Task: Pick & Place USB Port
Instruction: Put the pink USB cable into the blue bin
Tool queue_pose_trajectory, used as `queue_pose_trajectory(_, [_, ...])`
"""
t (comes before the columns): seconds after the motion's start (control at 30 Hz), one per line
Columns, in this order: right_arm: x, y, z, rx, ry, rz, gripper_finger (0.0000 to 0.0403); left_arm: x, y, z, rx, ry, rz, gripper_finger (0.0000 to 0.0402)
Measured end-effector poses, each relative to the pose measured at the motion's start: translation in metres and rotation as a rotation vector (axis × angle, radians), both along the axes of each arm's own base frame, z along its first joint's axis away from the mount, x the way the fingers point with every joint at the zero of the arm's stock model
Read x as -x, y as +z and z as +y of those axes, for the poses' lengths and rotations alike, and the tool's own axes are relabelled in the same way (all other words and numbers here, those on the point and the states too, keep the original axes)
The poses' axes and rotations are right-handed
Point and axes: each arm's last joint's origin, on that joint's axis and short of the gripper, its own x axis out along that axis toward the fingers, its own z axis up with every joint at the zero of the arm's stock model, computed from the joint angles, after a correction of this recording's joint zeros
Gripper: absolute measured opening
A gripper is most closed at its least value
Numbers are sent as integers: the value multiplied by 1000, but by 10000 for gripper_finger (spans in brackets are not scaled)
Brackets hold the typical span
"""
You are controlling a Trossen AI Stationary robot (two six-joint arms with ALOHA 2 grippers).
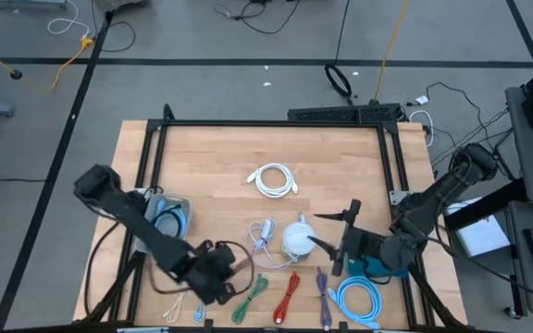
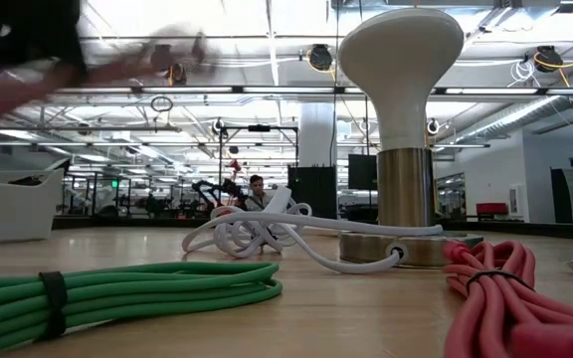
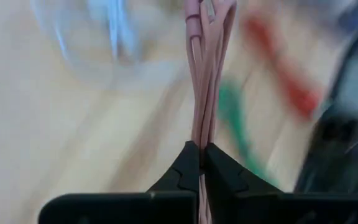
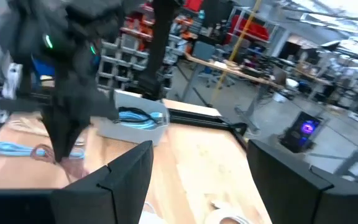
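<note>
Pink cable (image 3: 205, 81), a folded bundle, was pinched between my left jaws (image 3: 201, 163), well above the tabletop (image 1: 220, 157) near its front edge, left of the green cable (image 1: 251, 298). My right jaws (image 1: 338, 239) waited open beside the white hub (image 1: 297, 240). I judged that a fast lift would keep the strands together. Its long axis ran straight away from my jaws, its plug end pointing outward.

pink cable (image 3: 205, 74), green cable (image 2: 117, 288), red cable (image 2: 505, 298), white cable (image 1: 274, 180), light blue cable (image 1: 357, 302), wooden table (image 1: 220, 157) tan.
</note>
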Motion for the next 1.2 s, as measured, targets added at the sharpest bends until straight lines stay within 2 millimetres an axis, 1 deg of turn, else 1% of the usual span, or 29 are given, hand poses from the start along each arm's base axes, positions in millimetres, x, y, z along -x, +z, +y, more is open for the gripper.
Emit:
queue_pose_trajectory(0.1, [0,2,1,-17,3,-15,254,9,41,1,-152,11,-289,4])
queue_pose_trajectory(0.17, [-4,3,-2,-41,12,-35,254,14,65,1,-276,-16,-448,4])
queue_pose_trajectory(0.2, [-8,4,-3,-63,50,-45,254,15,76,1,-330,-33,-512,4])
queue_pose_trajectory(0.27, [-19,0,-6,-117,182,-75,254,12,93,2,-413,-64,-604,4])
queue_pose_trajectory(0.33, [-29,-4,-9,-170,336,-127,254,6,101,7,-471,-81,-645,4])
queue_pose_trajectory(0.43, [-41,-8,-14,-227,474,-179,254,-6,100,15,-537,-107,-644,4])
queue_pose_trajectory(0.57, [-49,-10,-17,-280,590,-196,254,-22,89,24,-597,-128,-598,4])
queue_pose_trajectory(0.67, [-54,-14,-16,-291,599,-204,254,-33,86,29,-631,-154,-606,4])
queue_pose_trajectory(0.8, [-59,-16,-23,-294,571,-203,254,-44,83,30,-657,-190,-636,4])
queue_pose_trajectory(0.9, [-60,-18,-25,-288,550,-180,254,-44,84,30,-669,-192,-638,4])
queue_pose_trajectory(1.0, [-59,-19,-25,-264,505,-165,254,-38,85,24,-704,-183,-631,4])
queue_pose_trajectory(1.13, [-59,-18,-26,-256,485,-175,254,-31,96,17,-695,-186,-673,4])
queue_pose_trajectory(1.2, [-60,-18,-27,-258,479,-174,254,-30,98,14,-688,-196,-684,4])
